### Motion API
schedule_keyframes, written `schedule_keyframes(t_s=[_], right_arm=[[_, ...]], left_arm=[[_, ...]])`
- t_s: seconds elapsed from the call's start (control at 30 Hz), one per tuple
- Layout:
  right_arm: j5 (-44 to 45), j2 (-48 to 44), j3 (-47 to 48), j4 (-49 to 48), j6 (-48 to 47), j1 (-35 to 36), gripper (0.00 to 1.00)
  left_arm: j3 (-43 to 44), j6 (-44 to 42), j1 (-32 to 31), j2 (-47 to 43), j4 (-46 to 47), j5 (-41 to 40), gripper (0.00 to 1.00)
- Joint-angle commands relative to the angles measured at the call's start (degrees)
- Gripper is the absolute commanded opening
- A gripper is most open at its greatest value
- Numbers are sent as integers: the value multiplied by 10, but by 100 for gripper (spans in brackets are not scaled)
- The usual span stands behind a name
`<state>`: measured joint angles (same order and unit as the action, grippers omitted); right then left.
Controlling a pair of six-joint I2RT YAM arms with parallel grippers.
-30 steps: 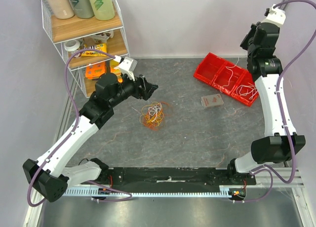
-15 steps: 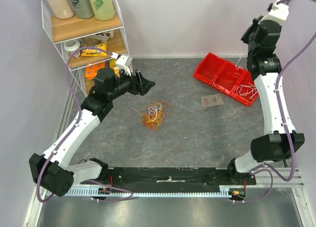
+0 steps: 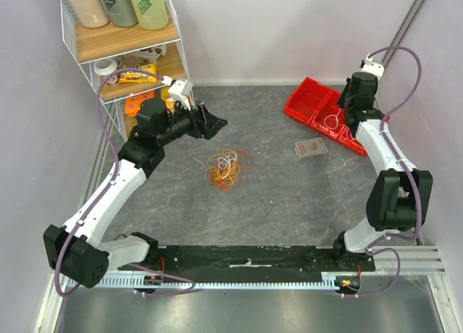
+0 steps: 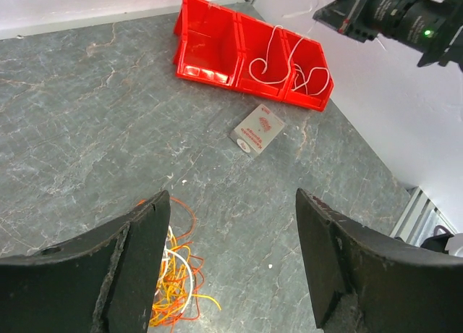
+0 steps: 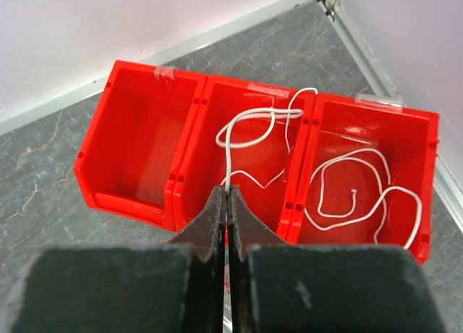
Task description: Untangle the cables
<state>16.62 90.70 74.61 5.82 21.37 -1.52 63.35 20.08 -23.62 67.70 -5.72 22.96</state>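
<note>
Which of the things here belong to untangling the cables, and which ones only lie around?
For the job: tangle of cables; white cable pinched by the shut right gripper over the red bins; second white cable in the end bin; open left gripper.
Lying about: small card; shelf with bottles.

Joined red bins [image 3: 305,100] sit near a flat card [image 3: 310,148]; a shelf [image 3: 126,42] stands far-left.
</note>
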Motion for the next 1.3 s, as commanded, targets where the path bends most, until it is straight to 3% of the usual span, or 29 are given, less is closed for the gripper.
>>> schedule_keyframes(t_s=[0.0,0.67,0.77,0.87,1.27], right_arm=[[-19,30,-3,-44,12,-2,0],[-36,200,152,83,24,-24,0],[-42,220,192,125,24,-28,11],[-62,206,188,118,22,-28,37],[-36,163,176,122,45,-41,67]], left_arm=[[-2,18,4,0,27,19,76],[-6,25,11,1,33,28,76],[-5,27,11,4,34,32,76],[-6,30,15,5,35,37,76],[-9,41,15,7,42,47,76]])
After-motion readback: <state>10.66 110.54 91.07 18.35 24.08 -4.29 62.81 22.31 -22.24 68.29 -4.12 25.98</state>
